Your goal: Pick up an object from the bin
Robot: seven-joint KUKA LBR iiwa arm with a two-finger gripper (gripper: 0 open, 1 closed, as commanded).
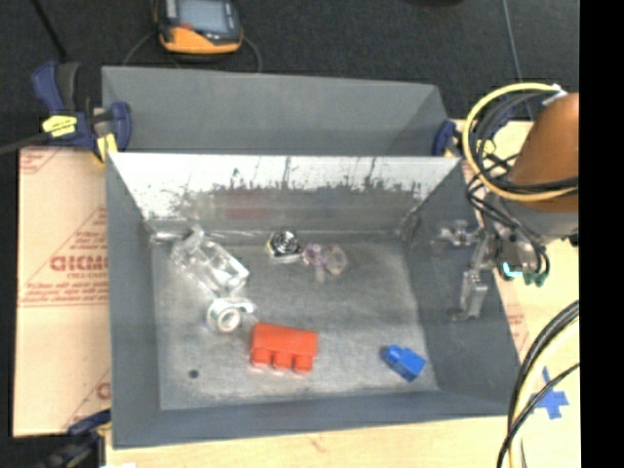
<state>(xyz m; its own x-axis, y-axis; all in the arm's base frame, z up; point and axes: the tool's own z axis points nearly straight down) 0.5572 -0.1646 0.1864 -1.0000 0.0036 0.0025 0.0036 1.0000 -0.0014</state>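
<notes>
Starting at the left: a clear plastic piece (207, 266) lay near the back-left of the bin (292, 178), with a small whitish ring (226, 316) just in front of it, so close I couldn't say whether they touched. Next came the red block (283, 348), flat on the floor near the front with open space all round it. Behind it, by the back wall, sat a small shiny dark thing (284, 245) and, just beside it, a pale purple see-through piece (328, 259). Then a little blue piece (404, 362), alone near the front-right corner. Furthest right, the gripper (471, 305) hung over the bin's sloping right wall, apart from everything; whether it was open or closed I could not tell, and I saw nothing in it. So by my reading nothing was picked yet: the reach, the grasp and the lift were all left to do. The blue piece lay nearest. The floor was flat grey metal, speckled and scuffed, and the back wall was scratched pale. The things lay well spread, so there was room to come down, tightest at the left pair.
</notes>
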